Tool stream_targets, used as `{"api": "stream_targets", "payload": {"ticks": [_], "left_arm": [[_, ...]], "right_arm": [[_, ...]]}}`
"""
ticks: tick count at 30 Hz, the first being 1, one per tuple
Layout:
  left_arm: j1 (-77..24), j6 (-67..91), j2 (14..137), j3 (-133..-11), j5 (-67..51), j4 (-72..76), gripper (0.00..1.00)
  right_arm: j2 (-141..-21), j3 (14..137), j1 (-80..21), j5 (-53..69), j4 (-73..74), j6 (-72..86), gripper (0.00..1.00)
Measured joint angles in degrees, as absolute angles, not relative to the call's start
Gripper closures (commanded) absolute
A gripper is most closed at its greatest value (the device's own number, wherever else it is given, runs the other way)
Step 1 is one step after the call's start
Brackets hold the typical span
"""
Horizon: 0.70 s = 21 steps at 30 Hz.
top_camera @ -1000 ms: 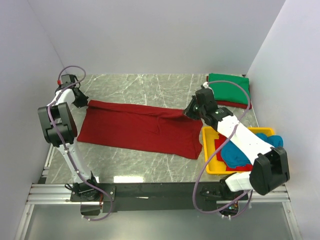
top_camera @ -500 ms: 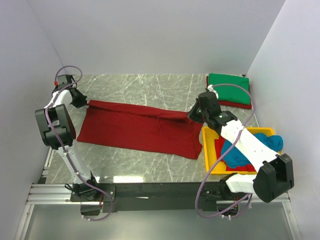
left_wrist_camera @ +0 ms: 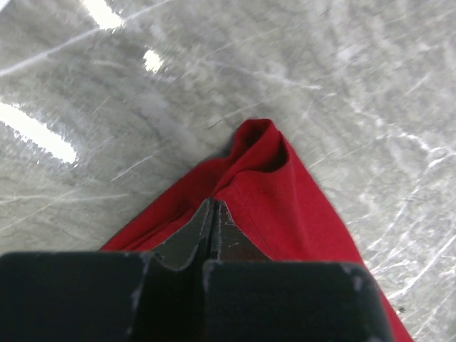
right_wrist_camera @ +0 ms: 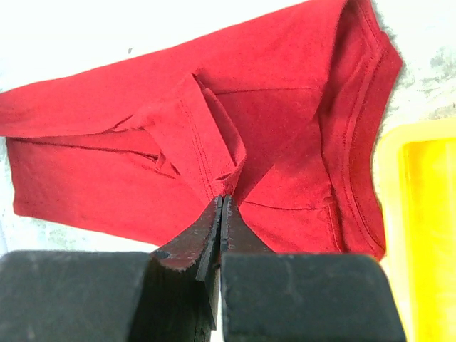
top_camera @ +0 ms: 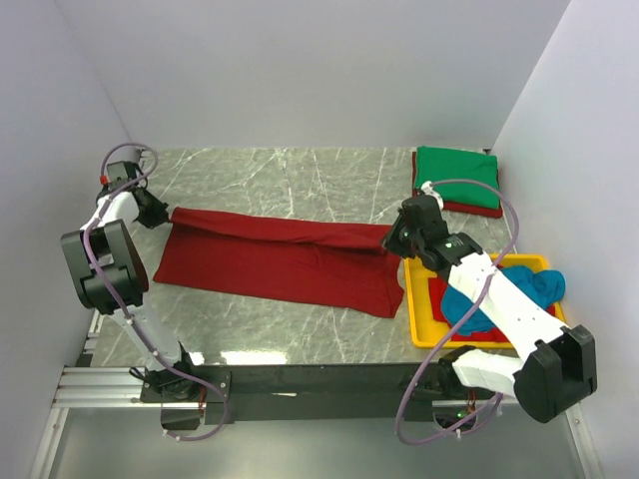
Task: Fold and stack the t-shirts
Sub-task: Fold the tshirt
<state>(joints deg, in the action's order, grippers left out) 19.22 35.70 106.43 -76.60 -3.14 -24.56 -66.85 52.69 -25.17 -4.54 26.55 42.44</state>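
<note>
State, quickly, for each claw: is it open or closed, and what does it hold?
Left claw: closed, pinching the left end of the dark red t-shirt.
Right claw: closed, pinching a fold of the same shirt.

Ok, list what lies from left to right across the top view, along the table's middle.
left hand → dark red shirt → right hand → yellow tray
</note>
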Motion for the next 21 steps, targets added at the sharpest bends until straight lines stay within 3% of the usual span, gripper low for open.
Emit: {"api": "stream_targets", "payload": {"ticks": [13,17,21], "left_arm": [[19.5,36.1,104.3,-71.9,-1.5,-24.9,0.99],[19.6,36.8,102.6,-69.9,0.3,-25.3,0.93],[19.7,37.1,101.8,-68.3,1.7,-26.2,0.76]], "right_arm": [[-63.7,49.6,-26.9,-5.1,28.3,42.6,1.0],[-64.0,49.0,-29.3,-5.4,29.0,42.6,1.0],[-65.2,48.7,-31.1,-5.9,29.0,42.6,1.0]]}}
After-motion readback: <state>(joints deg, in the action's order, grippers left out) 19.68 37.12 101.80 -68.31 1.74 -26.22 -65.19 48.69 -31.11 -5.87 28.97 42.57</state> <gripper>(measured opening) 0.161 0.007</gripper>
